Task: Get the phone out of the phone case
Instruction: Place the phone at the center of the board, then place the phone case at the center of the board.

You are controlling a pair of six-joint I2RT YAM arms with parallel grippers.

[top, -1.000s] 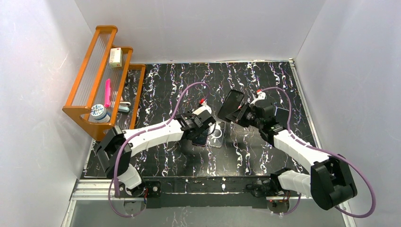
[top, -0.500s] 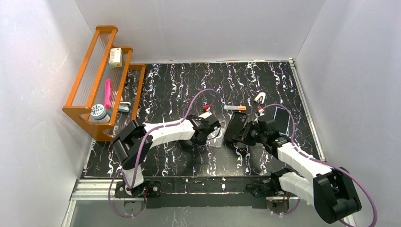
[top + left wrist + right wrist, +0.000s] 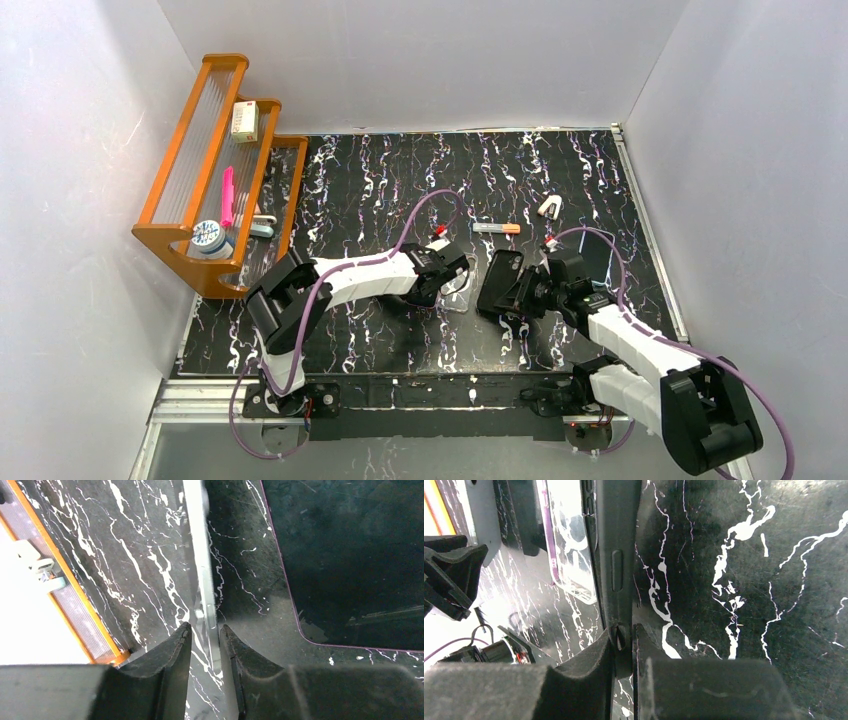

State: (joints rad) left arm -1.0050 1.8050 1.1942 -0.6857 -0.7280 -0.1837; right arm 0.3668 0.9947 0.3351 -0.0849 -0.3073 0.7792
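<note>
The black phone (image 3: 498, 280) case hangs tilted just above the table, free of its phone. My right gripper (image 3: 522, 290) is shut on its lower edge. The right wrist view shows the black case edge-on, side button visible, pinched at my right gripper (image 3: 624, 632). The clear phone case (image 3: 462, 290) lies flat just left of the black case. My left gripper (image 3: 455, 272) is at the phone, left of the clear case. In the left wrist view the phone's silver edge runs between the fingers of my left gripper (image 3: 205, 630), which stand slightly apart with a gap on the left side.
An orange rack (image 3: 215, 170) with a box, a pink pen and a round tub stands at the far left. Behind the black case lie a small orange-tipped stick (image 3: 497, 228) and a white clip (image 3: 549, 207). A dark flat slab (image 3: 597, 250) lies at the right.
My right arm has lowered the black phone case from up in the air to just above the table beside the clear case. My left gripper has come down, and its jaws have loosened.
</note>
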